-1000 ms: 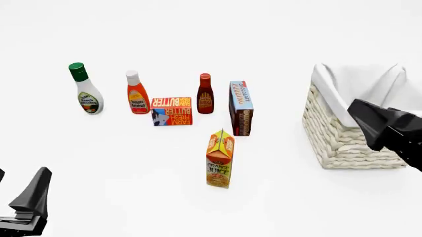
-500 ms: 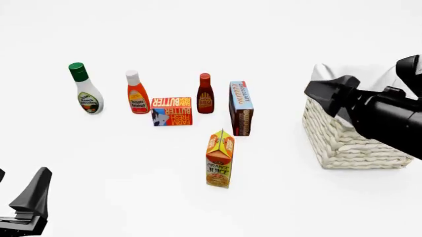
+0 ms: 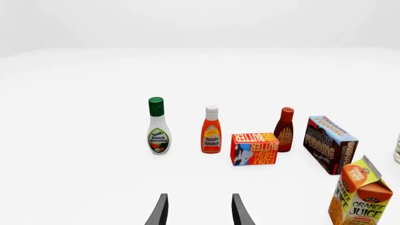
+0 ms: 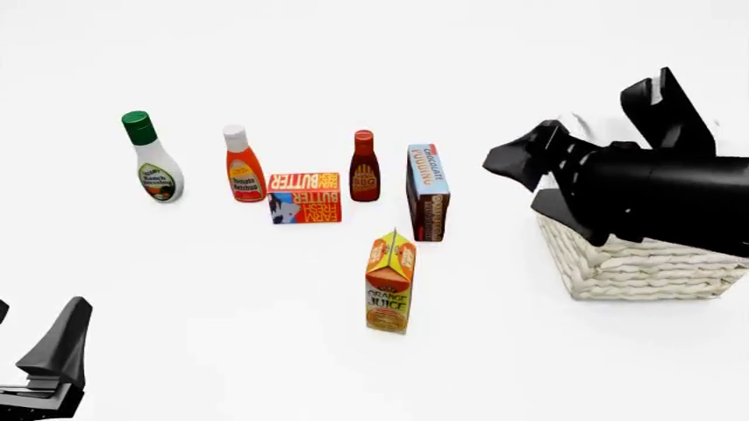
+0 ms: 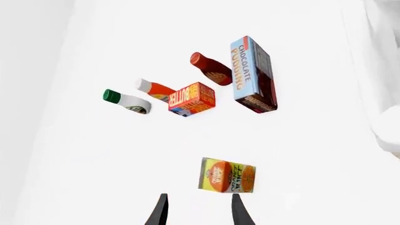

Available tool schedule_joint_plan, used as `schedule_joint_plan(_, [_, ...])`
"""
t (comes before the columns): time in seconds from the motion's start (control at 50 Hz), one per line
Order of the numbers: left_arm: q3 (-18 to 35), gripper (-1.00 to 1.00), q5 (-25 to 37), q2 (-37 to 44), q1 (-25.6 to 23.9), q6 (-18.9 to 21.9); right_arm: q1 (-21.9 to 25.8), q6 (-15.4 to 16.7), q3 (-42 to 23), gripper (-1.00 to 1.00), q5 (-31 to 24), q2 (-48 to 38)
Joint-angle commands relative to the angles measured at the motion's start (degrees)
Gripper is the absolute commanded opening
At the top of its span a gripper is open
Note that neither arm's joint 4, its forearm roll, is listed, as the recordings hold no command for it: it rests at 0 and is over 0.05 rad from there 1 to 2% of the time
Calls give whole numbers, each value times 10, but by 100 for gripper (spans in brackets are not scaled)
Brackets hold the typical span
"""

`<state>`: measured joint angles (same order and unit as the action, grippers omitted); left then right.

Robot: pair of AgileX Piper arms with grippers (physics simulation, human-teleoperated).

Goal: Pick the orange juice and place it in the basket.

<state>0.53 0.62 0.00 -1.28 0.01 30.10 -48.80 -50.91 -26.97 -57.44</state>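
behind the orange juice, a row of groceries across the white table: ranch dressing bottle with green cap farthest toward 9 o'clock, then tomato ketchup bottle, flat butter box, dark bbq sauce bottle, and chocolate pudding box standing on end just at 12 to 1 o'clock of the carton, apart from it

at 3 o'clock of the carton, well apart, woven basket with white liner, largely covered in the front view by the black right arm stretched over it toward 9 o'clock

nothing between carton and basket on the table surface

carton itself upright near table centre, gable top, orange and yellow panels, "orange juice" lettering and orange-slice art; seen from above in the right wrist view, just beyond the fingertips of the right gripper, whose two fingers stand parted and hold nothing

left gripper low at 7 o'clock of the scene, fingers likewise apart and empty, carton off to one side of its view
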Motion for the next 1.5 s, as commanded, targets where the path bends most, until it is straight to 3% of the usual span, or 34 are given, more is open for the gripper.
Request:
schedule_joint_plan(0.02, [-1, 100, -2, 0, 3, 0, 35, -42, -43, 100, -51, -44])
schedule_joint_plan(0.1, [-1, 100, -2, 0, 3, 0, 52, -57, -65, 100, -75, -61])
schedule_joint_plan(0.52, [-1, 100, -2, 0, 3, 0, 71, -69, -158, 100, -198, -120])
schedule_joint_plan(0.8, [-1, 100, -2, 0, 3, 0, 78, -74, -213, 100, -252, -155])
schedule_joint_plan(0.94, [-1, 100, -2, 0, 3, 0, 105, -97, -218, 100, -258, -170])
schedule_joint_plan(1.22, [-1, 100, -2, 0, 3, 0, 113, -89, -307, 100, -329, -238])
schedule_joint_plan(1.3, [-1, 100, -2, 0, 3, 0, 105, -74, -348, 100, -357, -268])
schedule_joint_plan(1.5, [-1, 100, -2, 0, 4, 0, 116, -76, -378, 100, -383, -306])
